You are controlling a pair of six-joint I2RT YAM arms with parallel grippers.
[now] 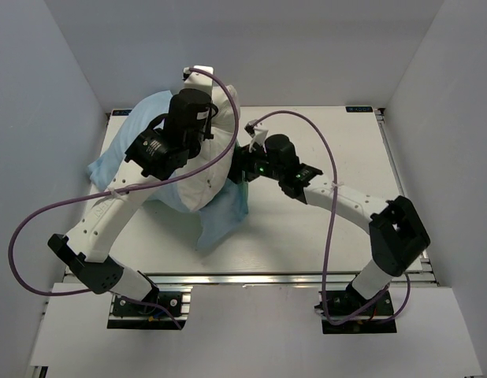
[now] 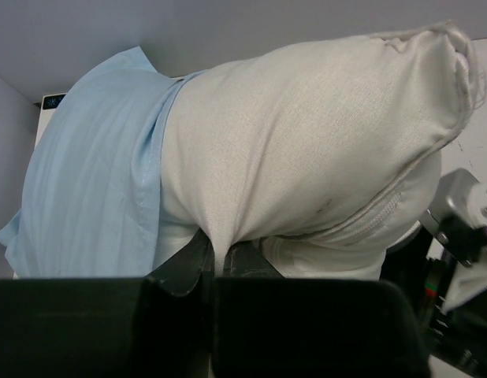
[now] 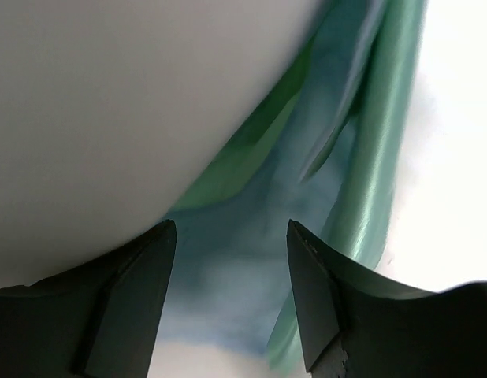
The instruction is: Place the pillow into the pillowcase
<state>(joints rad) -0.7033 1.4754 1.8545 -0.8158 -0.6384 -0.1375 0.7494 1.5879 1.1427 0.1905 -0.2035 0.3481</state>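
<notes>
The white pillow [image 1: 214, 150] is raised over the middle of the table, its far end sticking out of the light-blue pillowcase [image 1: 117, 161]. My left gripper [image 1: 198, 140] is shut on a pinch of the pillow's white fabric [image 2: 306, 150]; the blue pillowcase [image 2: 94, 189] covers the pillow's left part in the left wrist view. My right gripper [image 1: 240, 168] is open at the pillowcase's hanging edge, right beside the pillow. In the right wrist view its fingers [image 3: 145, 268] stand apart, with blue and sea-green cloth [image 3: 306, 189] between them and the pillow [image 3: 109, 118] at the left.
A flap of the pillowcase [image 1: 224, 216] hangs down onto the white table [image 1: 338, 228] near the middle. White walls enclose the table on the left, back and right. Purple cables loop from both arms.
</notes>
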